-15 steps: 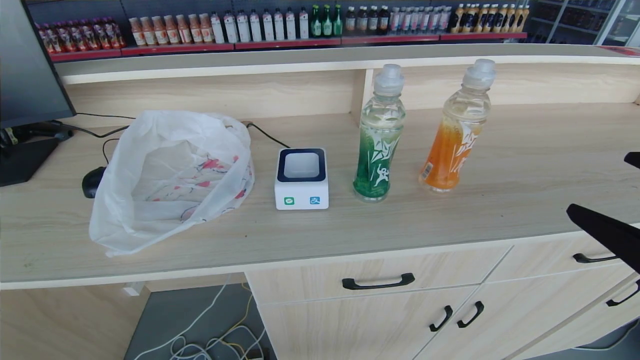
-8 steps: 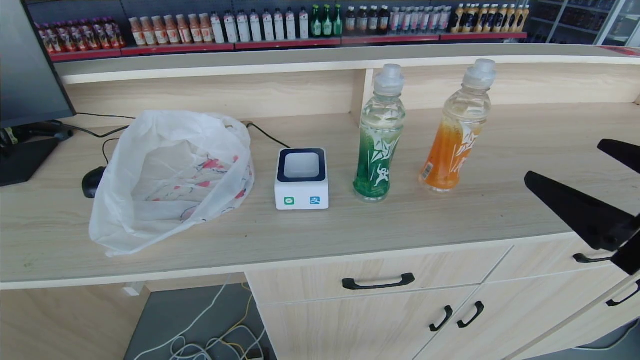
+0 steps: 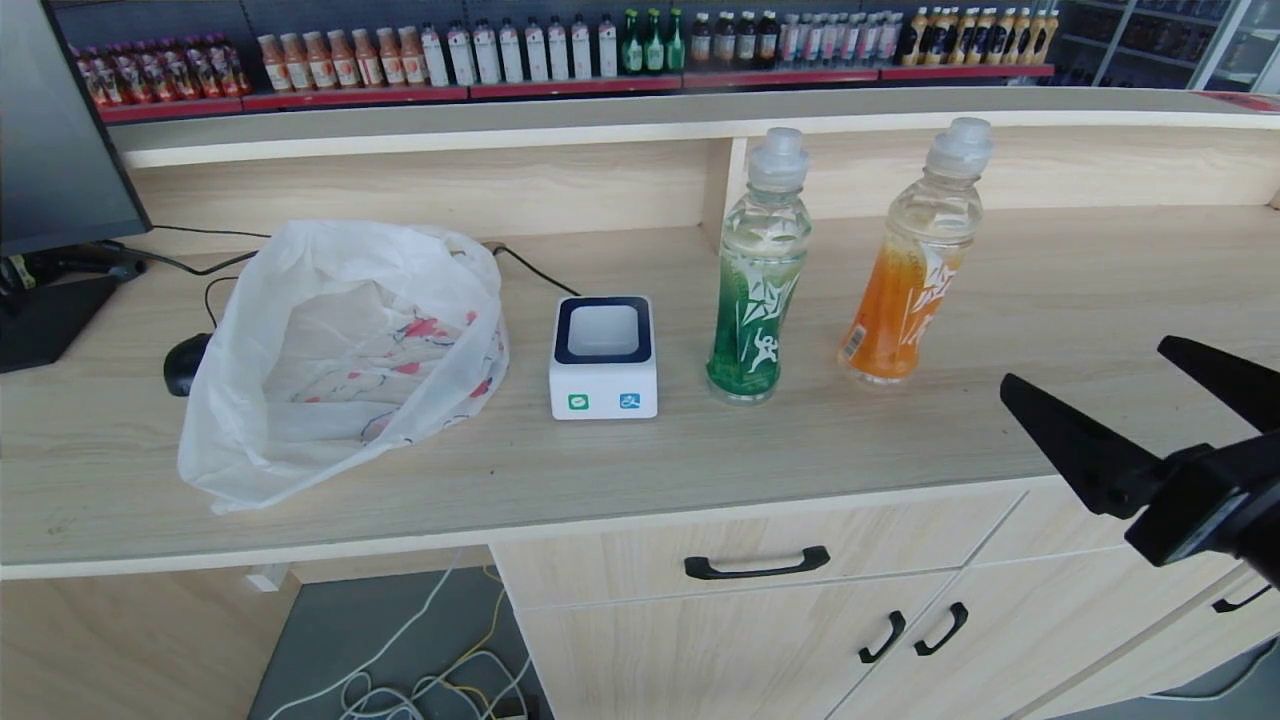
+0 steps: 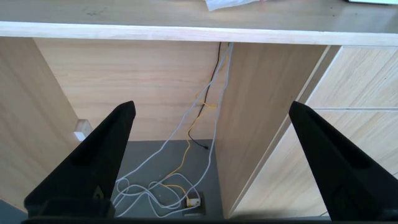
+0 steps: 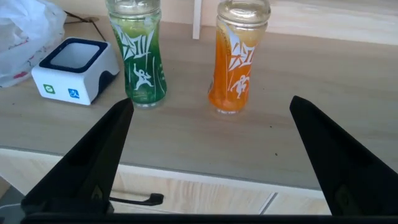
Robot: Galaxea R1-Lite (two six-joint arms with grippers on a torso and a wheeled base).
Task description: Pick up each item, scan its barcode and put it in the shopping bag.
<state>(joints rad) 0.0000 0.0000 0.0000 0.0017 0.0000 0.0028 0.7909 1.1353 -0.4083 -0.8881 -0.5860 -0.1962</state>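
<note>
Pale wood-grain laminate covers the bench, which has a raised ledge along its back and drawers with black bar handles below its front edge. Behind it, a red-edged shelf carries a row of small bottles.

Items on the bench:
- The shopping bag is thin, crinkled white plastic with red print. It is slumped on the left part with its mouth open.
- The scanner is a white cube with rounded corners and a dark-framed window on top. It stands just beside the bag, and a black cord runs from behind it.
- The green bottle is clear waisted plastic with a pale cap. It stands upright near the scanner.
- The orange bottle has the same shape. It stands upright near the green one, apart from it, with a barcode low on its side.
- A dark monitor and a black mouse sit at the far left.

The right gripper hangs at the bench's front right edge and points toward the two bottles. Its black, wedge-shaped fingers are spread wide and grip nothing. It is near the orange bottle but clear of it.

The left gripper is about level with the bench top and faces the open recess, where loose cables lie on the floor. Its fingers are also wide apart and empty.
</note>
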